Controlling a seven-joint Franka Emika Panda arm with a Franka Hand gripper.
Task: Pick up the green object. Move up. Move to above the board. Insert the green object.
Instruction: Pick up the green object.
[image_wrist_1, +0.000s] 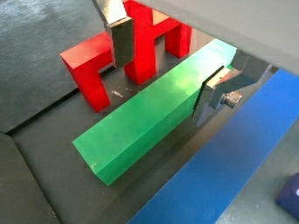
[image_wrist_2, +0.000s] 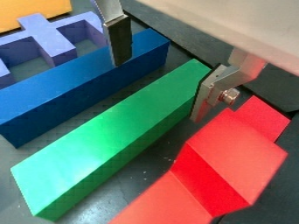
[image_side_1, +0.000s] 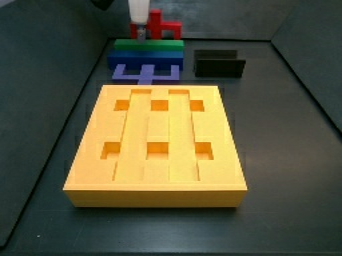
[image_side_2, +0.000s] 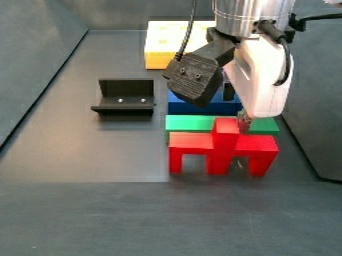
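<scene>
The green object (image_wrist_1: 152, 118) is a long bar lying flat between the red cross-topped piece (image_wrist_1: 111, 61) and the blue block (image_wrist_2: 82, 83). My gripper (image_wrist_1: 166, 66) is low over one end of the bar, open, with its jaws still above it. Neither finger (image_wrist_1: 215, 90) is against the bar's side. The bar also shows in the other wrist view (image_wrist_2: 117, 144) and in both side views (image_side_1: 147, 45) (image_side_2: 198, 124). The yellow-orange board (image_side_1: 158, 135) lies flat nearer the front, its square holes empty.
A small black open box (image_side_1: 221, 63) stands beside the blue block (image_side_1: 144, 70), and also shows in a side view (image_side_2: 127, 97). The red piece (image_side_2: 221, 150) stands near the green bar. Dark walls enclose the floor.
</scene>
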